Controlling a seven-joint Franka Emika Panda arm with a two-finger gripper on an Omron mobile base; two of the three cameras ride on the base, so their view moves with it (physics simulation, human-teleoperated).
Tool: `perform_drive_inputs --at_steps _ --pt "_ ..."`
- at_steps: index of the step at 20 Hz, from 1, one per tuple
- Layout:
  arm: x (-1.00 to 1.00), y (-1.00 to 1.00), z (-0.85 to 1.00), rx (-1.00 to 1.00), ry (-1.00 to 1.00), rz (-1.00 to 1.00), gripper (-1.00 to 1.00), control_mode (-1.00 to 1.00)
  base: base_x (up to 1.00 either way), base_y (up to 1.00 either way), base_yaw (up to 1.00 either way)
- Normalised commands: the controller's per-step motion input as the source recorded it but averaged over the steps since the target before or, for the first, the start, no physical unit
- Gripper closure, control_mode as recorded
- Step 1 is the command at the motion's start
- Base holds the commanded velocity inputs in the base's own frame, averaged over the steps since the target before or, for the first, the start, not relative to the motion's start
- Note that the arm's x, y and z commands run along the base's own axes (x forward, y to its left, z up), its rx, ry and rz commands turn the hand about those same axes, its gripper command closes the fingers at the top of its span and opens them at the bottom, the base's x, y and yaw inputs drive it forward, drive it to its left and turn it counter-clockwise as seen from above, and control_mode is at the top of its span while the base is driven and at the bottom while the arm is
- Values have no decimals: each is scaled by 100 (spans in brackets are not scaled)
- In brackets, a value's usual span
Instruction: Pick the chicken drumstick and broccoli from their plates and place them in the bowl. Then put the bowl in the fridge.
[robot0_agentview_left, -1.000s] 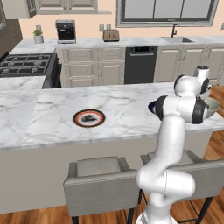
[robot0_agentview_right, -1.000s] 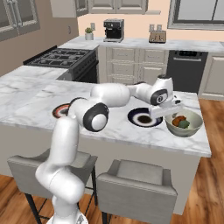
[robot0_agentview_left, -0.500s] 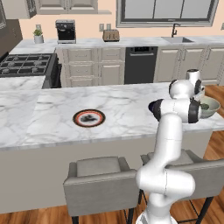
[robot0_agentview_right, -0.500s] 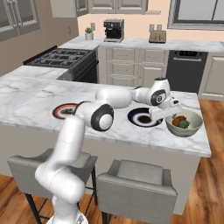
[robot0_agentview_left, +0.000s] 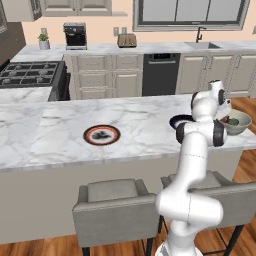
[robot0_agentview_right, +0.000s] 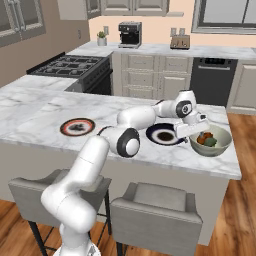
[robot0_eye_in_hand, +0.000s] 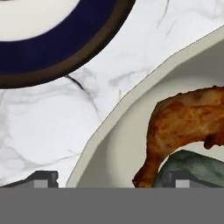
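Grey-green deep bowl cropped, reddish-brown chicken drumstick overlapping dark green broccoli, fingers apart, empty, straddling the rim.

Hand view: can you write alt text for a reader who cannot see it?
A chicken drumstick lies inside the pale bowl, partly over dark green broccoli. On the marble counter beyond the rim sits a dark-rimmed plate.

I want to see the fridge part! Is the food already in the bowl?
Yes. The chicken drumstick and the broccoli both lie in the bowl, and both plates hold no food. Right now the open gripper sits at the bowl's rim, one finger each side. Left: grab the bowl and carry it to the fridge.
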Motion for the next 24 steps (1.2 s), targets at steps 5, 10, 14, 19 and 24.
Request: perform_drive_inputs --at_steps 5,10,14,19,24 --pt "-26 0 -9 4 0 0 100 -100 0 0 0" --pt "-41 6 -30 3 -5 0 100 -100 0 0 0" --pt "-22 14 -19 0 -15 0 100 -100 0 0 0" --pt "-45 36 38 -3 -19 3 100 -100 0 0 0" --pt "-49 62 9 -18 -33 12 100 -100 0 0 0"
